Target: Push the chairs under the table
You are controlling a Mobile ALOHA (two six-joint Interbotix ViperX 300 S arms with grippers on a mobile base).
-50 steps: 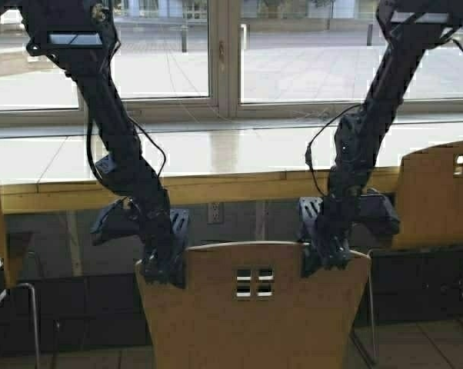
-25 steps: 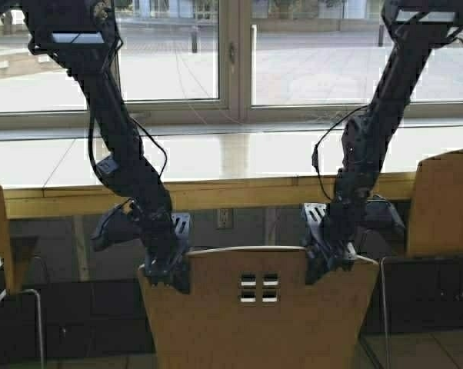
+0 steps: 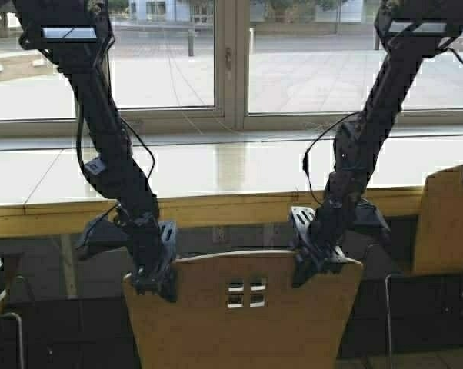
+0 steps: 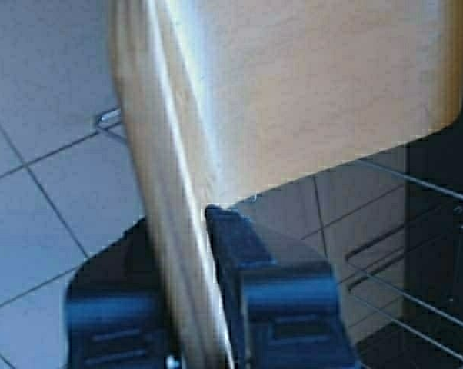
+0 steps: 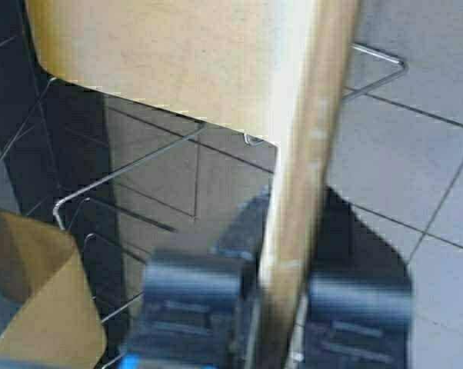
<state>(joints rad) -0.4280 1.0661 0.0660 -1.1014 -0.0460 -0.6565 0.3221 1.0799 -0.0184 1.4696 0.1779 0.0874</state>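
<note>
A light-brown plywood chair (image 3: 243, 319) with four small square cutouts stands in front of me in the high view, its back just short of the long pale-wood table (image 3: 216, 165) with a thick yellowish front edge. My left gripper (image 3: 151, 280) is shut on the left top corner of the chair back. My right gripper (image 3: 312, 265) is shut on the right top corner. In the left wrist view the chair back's edge (image 4: 166, 192) sits between the dark fingers (image 4: 231, 238). In the right wrist view the chair's edge (image 5: 301, 192) also sits between the fingers (image 5: 243, 231).
Another plywood chair (image 3: 447, 223) stands at the right, its back against the table edge; it also shows in the right wrist view (image 5: 35, 284). Large windows run behind the table. A wall outlet (image 3: 218, 234) sits under the table. The floor is tiled.
The robot has driven forward and shut both grippers on the chair. The table edge and windows sit lower and nearer, and the left neighbouring chair has mostly left the view.
</note>
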